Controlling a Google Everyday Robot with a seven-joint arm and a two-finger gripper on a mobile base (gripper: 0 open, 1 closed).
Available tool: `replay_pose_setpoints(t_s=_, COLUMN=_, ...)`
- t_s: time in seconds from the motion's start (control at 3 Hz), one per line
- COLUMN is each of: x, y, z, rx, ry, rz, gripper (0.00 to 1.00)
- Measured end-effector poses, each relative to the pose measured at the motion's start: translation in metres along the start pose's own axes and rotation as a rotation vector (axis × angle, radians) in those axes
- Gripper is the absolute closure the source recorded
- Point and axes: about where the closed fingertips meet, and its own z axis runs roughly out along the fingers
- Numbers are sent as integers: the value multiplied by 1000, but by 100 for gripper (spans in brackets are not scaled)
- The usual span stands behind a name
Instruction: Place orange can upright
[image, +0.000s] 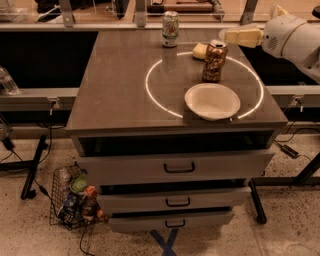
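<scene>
The orange can (215, 61) stands upright on the grey table top (120, 90), inside the white ring marked on it, just behind the white bowl (212, 101). It has orange-brown mottled print and a silver top. My gripper (239, 37) is up and to the right of the can, above the table's far right edge, apart from the can, open and empty. The white arm (292, 37) reaches in from the right.
A white-and-green labelled can (170, 29) stands upright at the table's far edge. A pale yellow object (200, 50) lies just behind the orange can. Drawers (178, 167) sit below the top. A wire basket of items (75, 197) stands on the floor at the left.
</scene>
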Motion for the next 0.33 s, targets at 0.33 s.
replay_pose_setpoints(t_s=0.33, x=0, y=0, z=0, rx=0, ry=0, rz=0, gripper=0)
